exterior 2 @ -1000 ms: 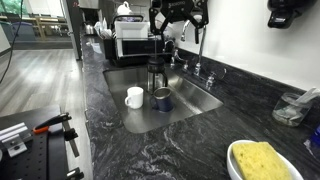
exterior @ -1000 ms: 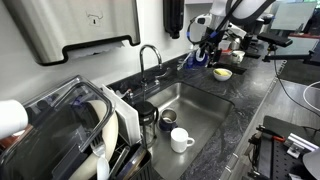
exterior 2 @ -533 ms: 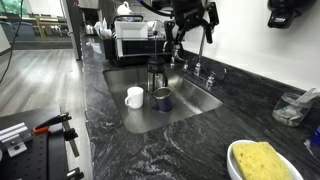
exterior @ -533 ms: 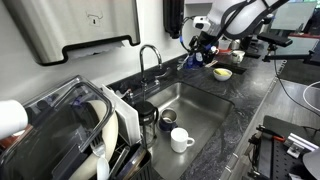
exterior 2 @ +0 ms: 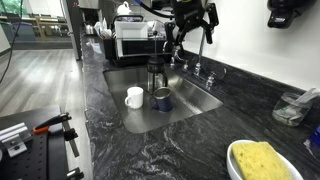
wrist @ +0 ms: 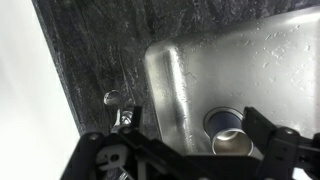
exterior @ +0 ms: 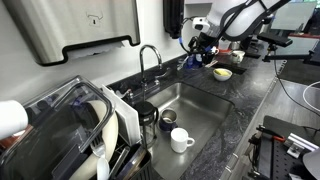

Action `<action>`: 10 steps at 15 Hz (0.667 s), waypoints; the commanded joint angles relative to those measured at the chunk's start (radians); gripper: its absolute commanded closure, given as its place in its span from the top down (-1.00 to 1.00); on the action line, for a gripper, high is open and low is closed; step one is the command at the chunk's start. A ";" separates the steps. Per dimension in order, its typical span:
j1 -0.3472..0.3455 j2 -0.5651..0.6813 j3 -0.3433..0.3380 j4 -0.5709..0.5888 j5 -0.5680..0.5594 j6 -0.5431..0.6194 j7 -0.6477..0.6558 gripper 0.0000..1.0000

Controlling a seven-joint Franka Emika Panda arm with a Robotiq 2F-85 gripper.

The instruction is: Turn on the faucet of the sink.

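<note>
The faucet (exterior: pixel 150 58) stands at the back rim of the sink (exterior: pixel 203 104). To its right the gripper (exterior: pixel 202 47) hovers, jaws spread wide. It should descend to the small base lever and push squarely. In the basin, the white mug (exterior: pixel 181 139) looks empty; I cannot tell what the dark cup (exterior: pixel 168 118) holds.

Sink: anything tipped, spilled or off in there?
Nothing stands out. The white mug, metal cup and dark carafe all stand upright in the sink. No water stream shows at the faucet.
</note>
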 commanded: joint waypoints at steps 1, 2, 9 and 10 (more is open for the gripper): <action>-0.027 0.000 0.027 0.000 0.001 0.000 0.001 1.00; -0.027 0.000 0.027 0.000 0.001 0.000 0.001 1.00; -0.016 0.035 0.029 0.036 0.050 0.048 -0.079 1.00; -0.017 0.046 0.030 0.047 0.063 0.051 -0.095 1.00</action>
